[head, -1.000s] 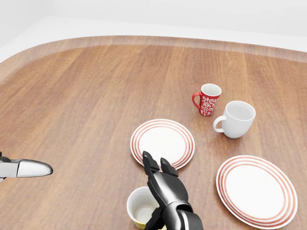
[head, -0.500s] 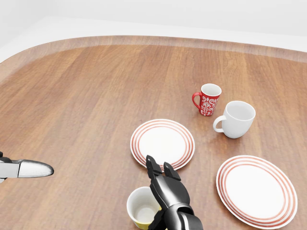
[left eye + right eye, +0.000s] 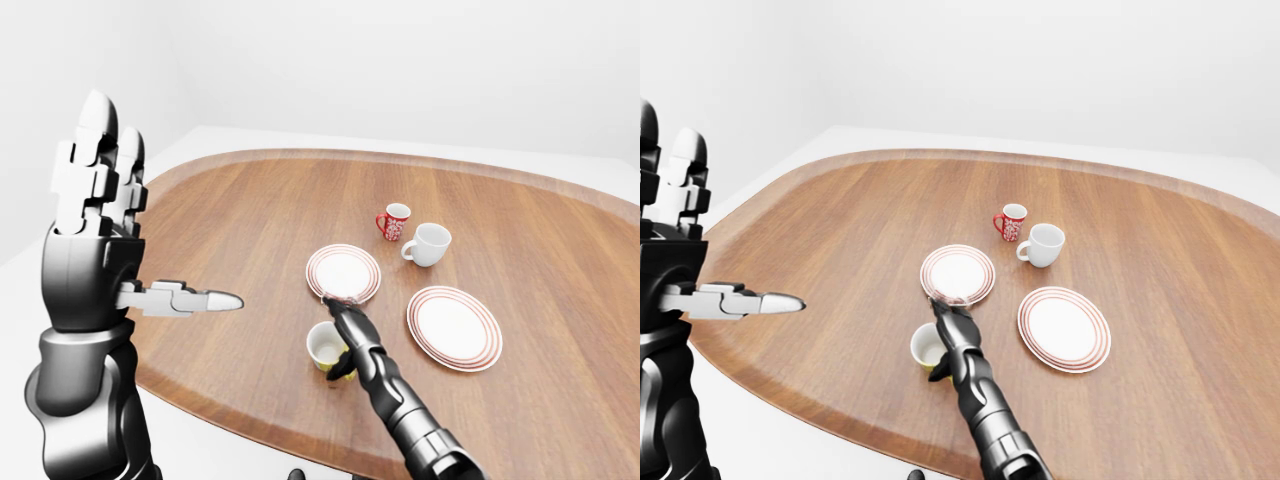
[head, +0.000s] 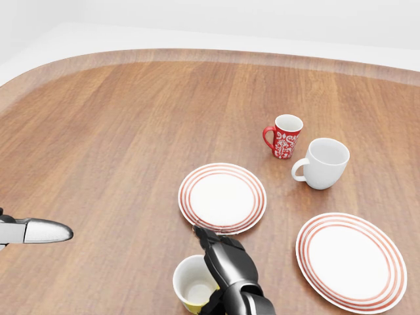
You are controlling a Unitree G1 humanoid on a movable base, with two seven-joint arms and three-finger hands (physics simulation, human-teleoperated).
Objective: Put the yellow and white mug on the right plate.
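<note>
The yellow and white mug (image 4: 191, 286) stands upright on the wooden table at the bottom of the head view, to the lower left of the left plate (image 4: 222, 197). My right hand (image 4: 216, 259) lies against the mug's right side, its fingers bent over the rim and reaching toward the left plate. They are not closed round the mug. The right plate (image 4: 351, 260), white with red rings, is empty at the lower right. My left hand (image 3: 110, 230) is raised at the left of the left-eye view, open and empty, with its thumb pointing right.
A red patterned mug (image 4: 285, 136) and a plain white mug (image 4: 323, 163) stand above and between the two plates. The table's curved edge (image 3: 240, 400) runs close below the yellow mug in the left-eye view.
My right hand's fingers have curled down and drawn back toward the mug's rim. The mug, plates and left hand have not moved.
</note>
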